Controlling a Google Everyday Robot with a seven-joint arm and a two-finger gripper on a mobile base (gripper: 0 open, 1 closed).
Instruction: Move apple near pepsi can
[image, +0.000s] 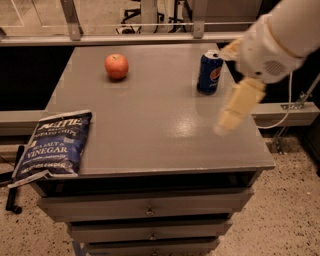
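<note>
Hand (235, 111) at right of table (150, 130), apple (116, 66) well apart

Hand hangs over the table's right side, just beside the pepsi can (209, 73); whether it is apart or together, cannot tell. Apple sits at back left, well apart from the hand. Arm enters from upper right, hand angled down-left. Apple is round, orange-red, with a paler patch on top.

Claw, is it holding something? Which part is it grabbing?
Nothing is held. The claw hangs empty above the right side of the table, beside the pepsi can. The apple sits far off to the left.
</note>
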